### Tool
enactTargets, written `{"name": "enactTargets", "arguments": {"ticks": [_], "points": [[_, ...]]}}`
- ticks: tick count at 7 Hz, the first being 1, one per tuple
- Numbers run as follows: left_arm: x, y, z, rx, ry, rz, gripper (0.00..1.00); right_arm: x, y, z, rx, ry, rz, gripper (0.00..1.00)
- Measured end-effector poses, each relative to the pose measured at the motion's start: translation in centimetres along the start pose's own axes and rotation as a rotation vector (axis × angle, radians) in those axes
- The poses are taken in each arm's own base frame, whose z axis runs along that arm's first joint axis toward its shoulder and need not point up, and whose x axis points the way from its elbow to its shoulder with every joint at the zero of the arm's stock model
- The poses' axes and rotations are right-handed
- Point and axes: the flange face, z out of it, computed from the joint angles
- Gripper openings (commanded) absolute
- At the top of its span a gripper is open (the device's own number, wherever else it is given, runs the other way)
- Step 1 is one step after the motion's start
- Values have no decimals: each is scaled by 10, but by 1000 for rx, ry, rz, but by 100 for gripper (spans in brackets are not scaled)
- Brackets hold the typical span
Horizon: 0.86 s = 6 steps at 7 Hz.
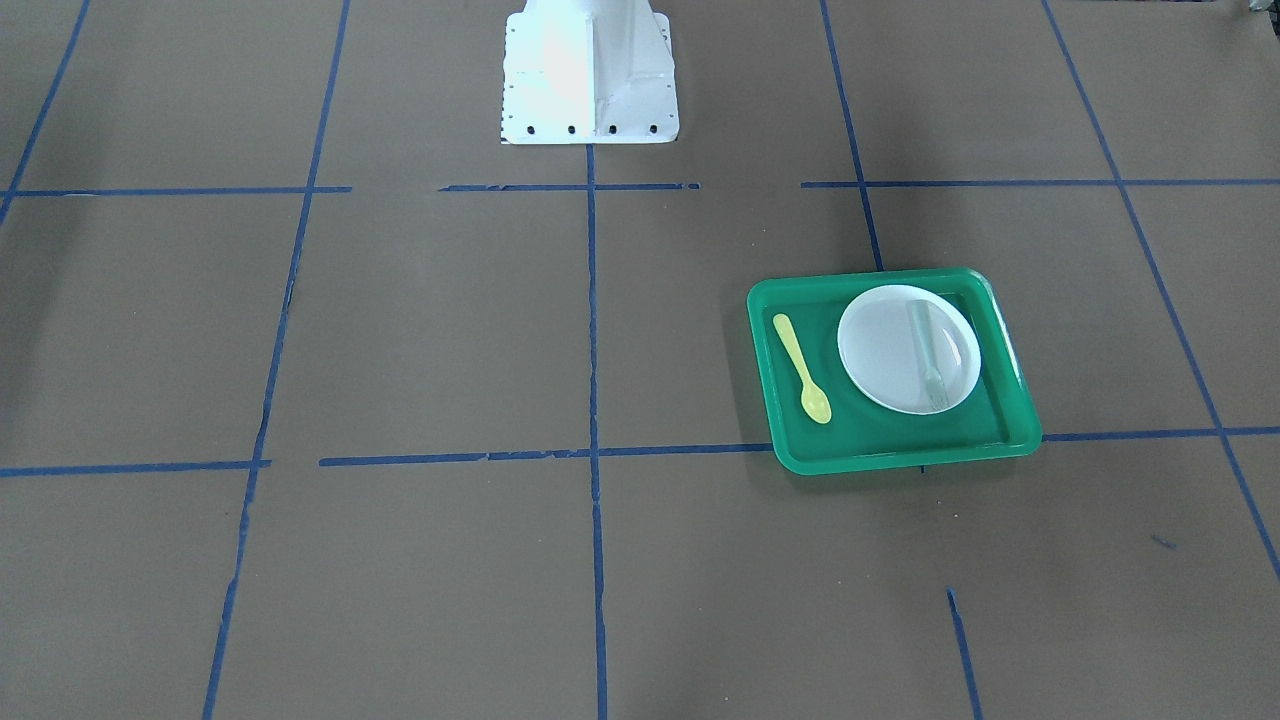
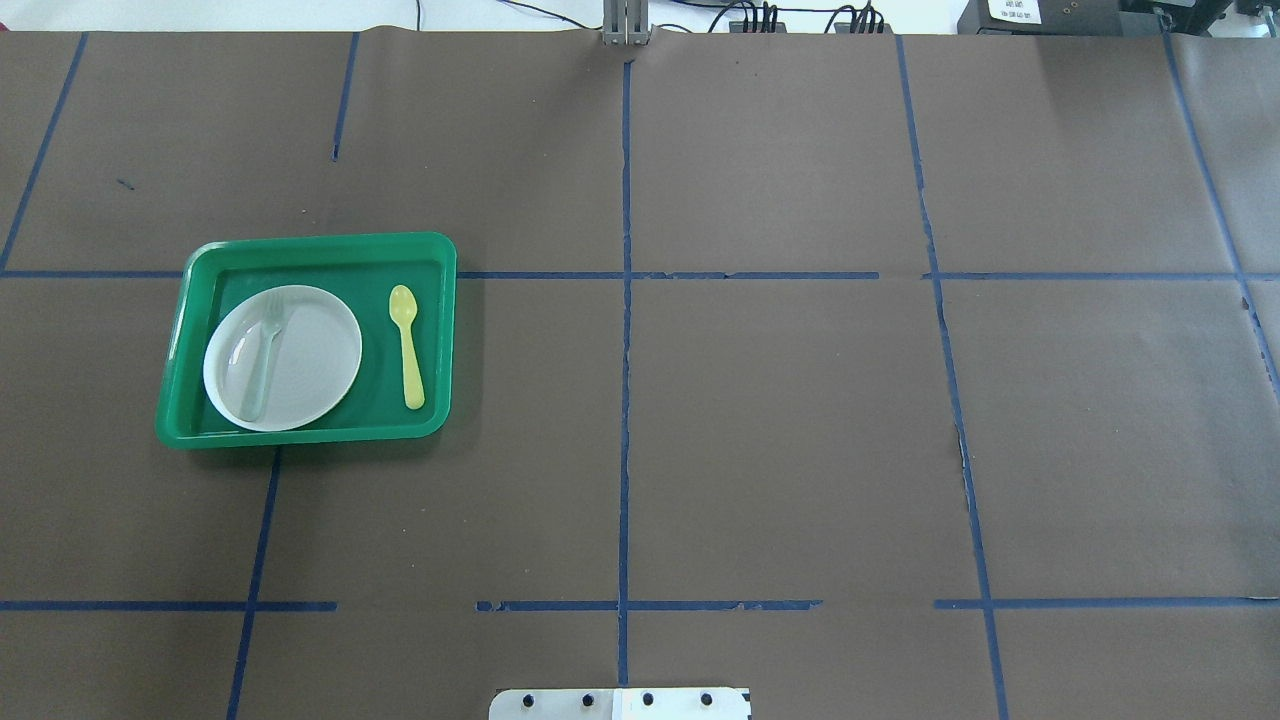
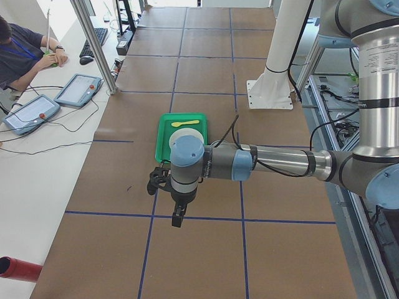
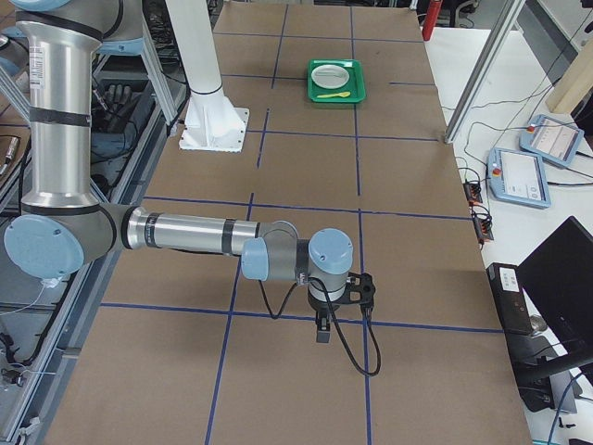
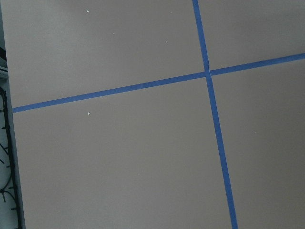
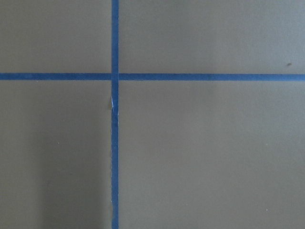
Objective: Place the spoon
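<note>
Item: spoon [image 2: 406,345], yellow plastic, one piece. It lies flat on the floor of the green tray [image 2: 320,240], at 3 o'clock of the white plate [image 2: 310,375] in the overhead view and apart from it, with its bowl toward 12 o'clock and its handle toward 6. Handling, judged: very light, thin but fairly stiff, smooth and apt to skid; it lies low, so take the slim handle near its middle, fingers closing along the 9-to-3 line. Nearby: a pale translucent fork [image 2: 262,360] on the plate, not to be mistaken for it; the tray wall close at the spoon's 3 o'clock and the plate rim at its 9, both crowding the fingers. The tray sits toward 9 o'clock on the brown surface [image 2: 760,420]. Left pincer [image 3: 177,215] and right pincer [image 4: 321,332] hang over bare surface, neither at the tray; whether either is open or closed cannot be told
</note>
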Motion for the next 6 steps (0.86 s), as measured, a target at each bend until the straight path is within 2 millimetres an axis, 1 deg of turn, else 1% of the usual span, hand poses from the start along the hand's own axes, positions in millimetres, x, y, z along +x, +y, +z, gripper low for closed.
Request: {"name": "enactTargets", "arguments": {"ticks": [2, 6], "points": [[7, -2, -6, 18, 30, 9, 100, 0, 0, 0, 1, 0, 0, 100], [10, -2, -5, 22, 68, 7, 100, 0, 0, 0, 1, 0, 0, 100]]}}
